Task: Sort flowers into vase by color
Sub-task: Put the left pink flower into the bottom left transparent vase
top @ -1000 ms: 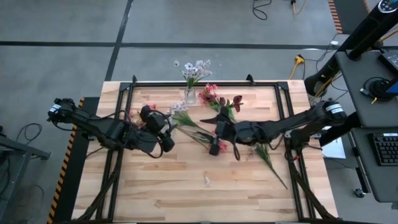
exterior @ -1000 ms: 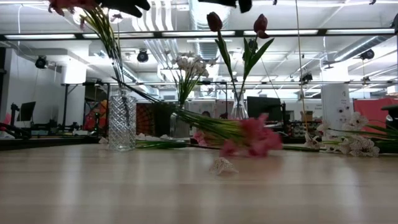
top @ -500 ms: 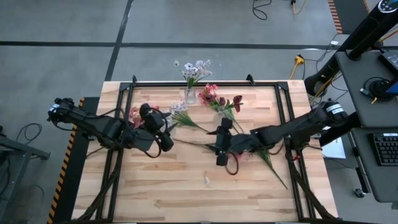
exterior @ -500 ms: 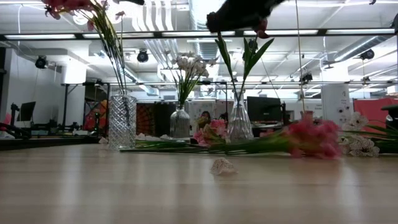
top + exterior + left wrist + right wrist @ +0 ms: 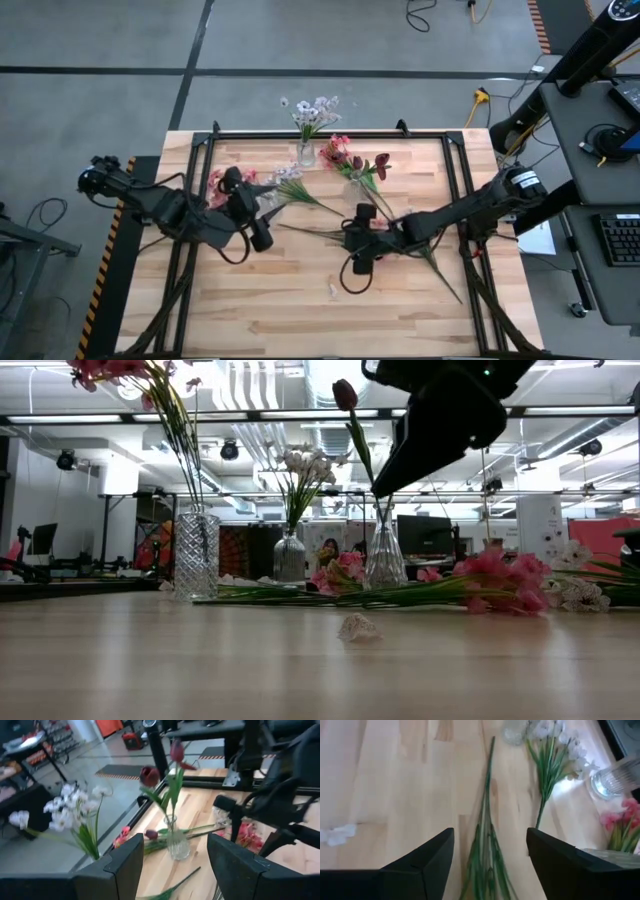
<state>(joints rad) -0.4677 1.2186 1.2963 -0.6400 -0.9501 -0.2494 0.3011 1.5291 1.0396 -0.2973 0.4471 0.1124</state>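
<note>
Left gripper (image 5: 262, 232): fingers spread, empty, near the table's left-centre, just beside the ribbed vase (image 5: 196, 554) of pink blossoms (image 5: 216, 184). White-lilac stem (image 5: 297, 188): flat on the wood between both grippers. Right gripper (image 5: 352, 257): at mid-table, fingers (image 5: 418, 861) parted, nothing pinched; pink flower stem (image 5: 487, 836) lying flat on the table directly below, apart from the fingers. Dark red tulips (image 5: 161, 767): upright in the clear vase (image 5: 177, 841) behind.

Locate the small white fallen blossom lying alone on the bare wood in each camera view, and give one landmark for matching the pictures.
High view: white fallen blossom, near the table's front edge, centre.
Low view: lower centre, in front of the vases.
Left wrist view: not in it.
Right wrist view: left edge.
Landmark: the long green stem lying flat, just behind the blossom in the low view and beside it in the right wrist view.
</note>
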